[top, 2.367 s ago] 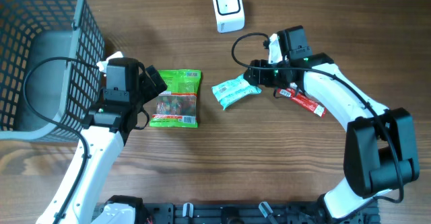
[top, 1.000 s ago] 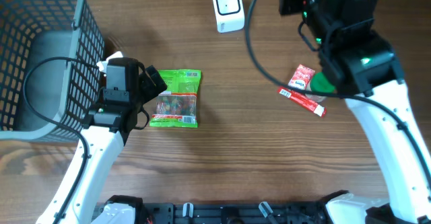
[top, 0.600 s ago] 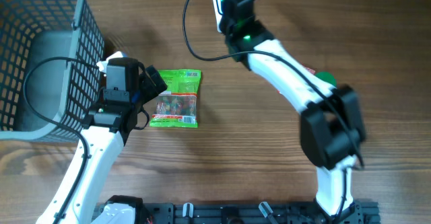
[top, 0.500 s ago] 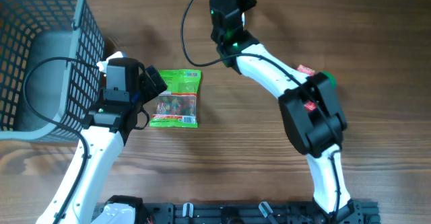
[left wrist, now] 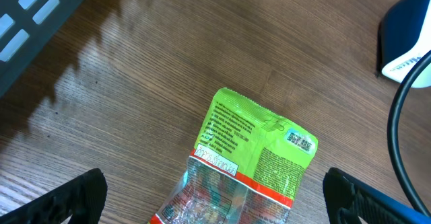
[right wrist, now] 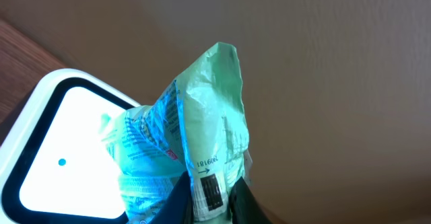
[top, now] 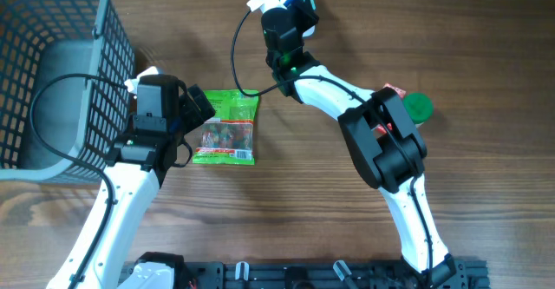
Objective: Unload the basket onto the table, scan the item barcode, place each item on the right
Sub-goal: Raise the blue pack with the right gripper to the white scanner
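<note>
Green snack bag [left wrist: 252, 160] flat on wooden table [left wrist: 135, 69], small barcode [left wrist: 300, 140] on upper right corner, facing up; left claw [left wrist: 215, 200] above bag, dark fingers [left wrist: 74, 197] spread wide at lower corners, touching nothing; basket [left wrist: 34, 9] at upper left; white-and-blue scanner [left wrist: 407, 39] at right edge; black cable [left wrist: 394, 130] curving beside it.

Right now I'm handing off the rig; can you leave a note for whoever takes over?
Right claw: shut on teal packet, held at the scanner.
Left claw: open, over the green bag.
Red packet lies off to the right.
Done: packet brought to scanner.
Left: scan not confirmed; barcode faces the wrist camera, so it may need turning; then probably bag and red packet.
</note>
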Controlling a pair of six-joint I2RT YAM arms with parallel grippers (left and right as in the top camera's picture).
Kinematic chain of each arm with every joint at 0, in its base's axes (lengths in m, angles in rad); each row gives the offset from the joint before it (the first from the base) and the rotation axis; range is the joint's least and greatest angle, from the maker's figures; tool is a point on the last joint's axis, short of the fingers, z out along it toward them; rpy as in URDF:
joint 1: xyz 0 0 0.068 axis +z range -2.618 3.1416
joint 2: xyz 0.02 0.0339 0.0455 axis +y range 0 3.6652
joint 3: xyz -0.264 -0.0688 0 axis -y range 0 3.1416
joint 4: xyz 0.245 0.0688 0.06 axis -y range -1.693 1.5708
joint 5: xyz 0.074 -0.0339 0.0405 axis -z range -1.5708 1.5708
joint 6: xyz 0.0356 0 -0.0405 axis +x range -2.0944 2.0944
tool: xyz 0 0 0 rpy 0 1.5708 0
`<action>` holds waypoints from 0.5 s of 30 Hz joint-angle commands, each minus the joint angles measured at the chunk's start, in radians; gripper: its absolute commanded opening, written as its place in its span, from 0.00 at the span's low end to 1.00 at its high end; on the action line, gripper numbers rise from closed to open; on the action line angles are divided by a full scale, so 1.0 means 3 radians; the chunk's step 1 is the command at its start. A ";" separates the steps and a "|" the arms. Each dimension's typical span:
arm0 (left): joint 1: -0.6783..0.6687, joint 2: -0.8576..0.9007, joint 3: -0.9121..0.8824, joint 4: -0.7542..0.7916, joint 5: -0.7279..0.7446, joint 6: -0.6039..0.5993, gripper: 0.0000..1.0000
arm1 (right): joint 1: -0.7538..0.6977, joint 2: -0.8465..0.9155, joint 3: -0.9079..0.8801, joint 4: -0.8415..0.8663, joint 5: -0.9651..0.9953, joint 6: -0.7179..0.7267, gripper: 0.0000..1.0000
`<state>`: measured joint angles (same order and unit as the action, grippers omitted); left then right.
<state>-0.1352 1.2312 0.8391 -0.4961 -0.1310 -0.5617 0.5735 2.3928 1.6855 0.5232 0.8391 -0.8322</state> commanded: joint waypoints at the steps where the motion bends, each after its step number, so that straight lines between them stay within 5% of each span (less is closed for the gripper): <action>1: 0.0018 -0.0015 0.0024 0.0006 -0.0031 0.0039 1.00 | 0.0055 0.0078 0.0029 0.0103 0.0131 -0.0014 0.04; 6: 0.0018 -0.0015 0.0024 0.0008 -0.0029 0.0039 1.00 | 0.0071 -0.0203 0.0029 0.0729 0.0617 -0.0071 0.04; 9: 0.0018 -0.0015 0.0024 0.0006 -0.0029 0.0038 1.00 | 0.0121 -0.0665 0.0029 0.0313 0.0669 0.0080 0.04; 10: 0.0018 -0.0015 0.0024 0.0006 -0.0031 0.0039 1.00 | 0.0126 -0.0792 0.0029 -0.0019 0.0624 0.0229 0.04; 15: 0.0018 -0.0015 0.0024 0.0008 -0.0031 0.0039 1.00 | 0.0034 -0.1668 0.0029 -0.3342 -0.0816 0.2635 0.04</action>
<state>-0.1352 1.2312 0.8391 -0.4961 -0.1307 -0.5617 0.6052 2.0109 1.6985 -0.2245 0.8730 -0.4934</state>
